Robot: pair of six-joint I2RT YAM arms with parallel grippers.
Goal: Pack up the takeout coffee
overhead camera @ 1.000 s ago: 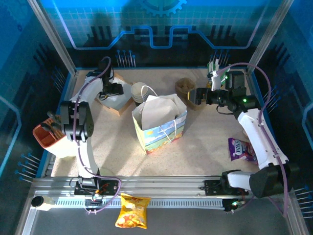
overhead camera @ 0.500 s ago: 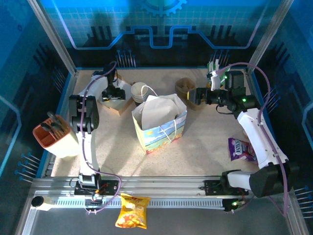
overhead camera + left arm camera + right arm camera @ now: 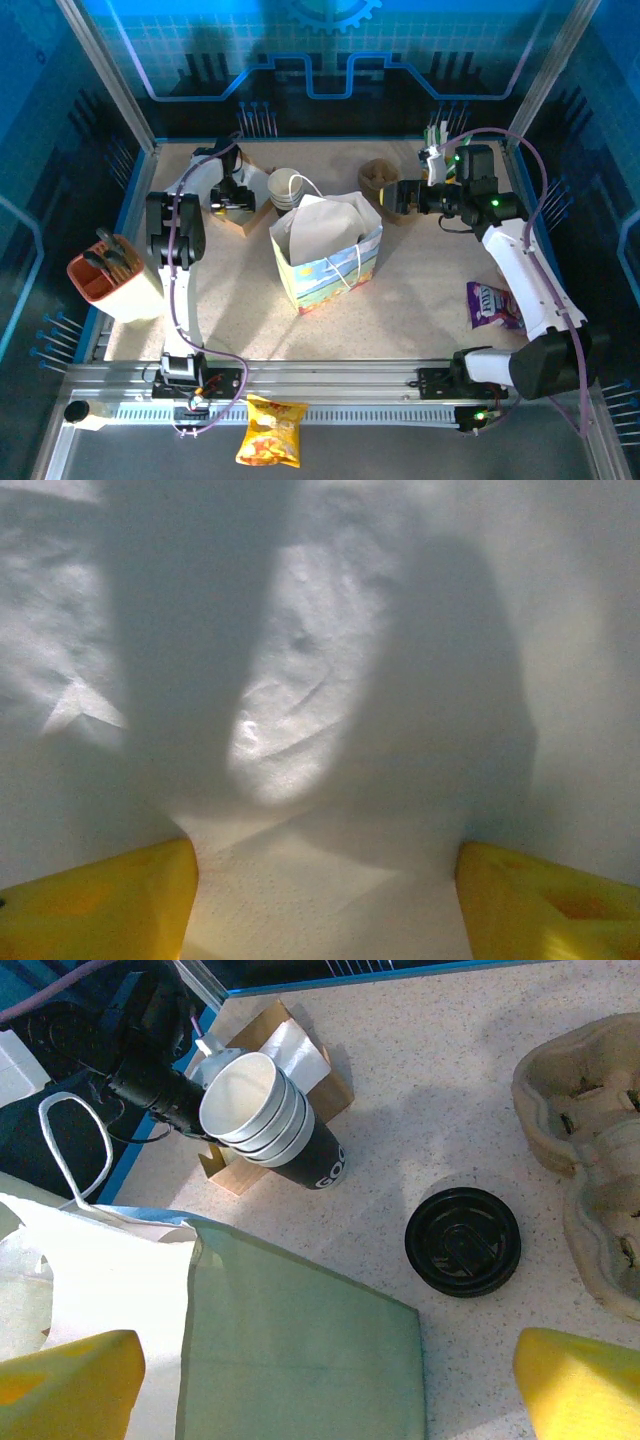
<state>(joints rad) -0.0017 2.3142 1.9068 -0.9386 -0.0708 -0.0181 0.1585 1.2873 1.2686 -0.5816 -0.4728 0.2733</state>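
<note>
The left gripper [image 3: 232, 194] has swung over to the far-left napkin box [image 3: 243, 222], fingers apart. The right gripper [image 3: 392, 197] hangs open above a loose cup lid between the bag [image 3: 325, 255] and the cup carrier [image 3: 590, 1150]; nothing is packed yet.

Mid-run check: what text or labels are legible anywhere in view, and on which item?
"GO": white letters on the black cup at the bottom of the cup stack, rest hidden.
Purple snack packet: lettering too small to read.
Yellow chip bag: print too blurred.
</note>
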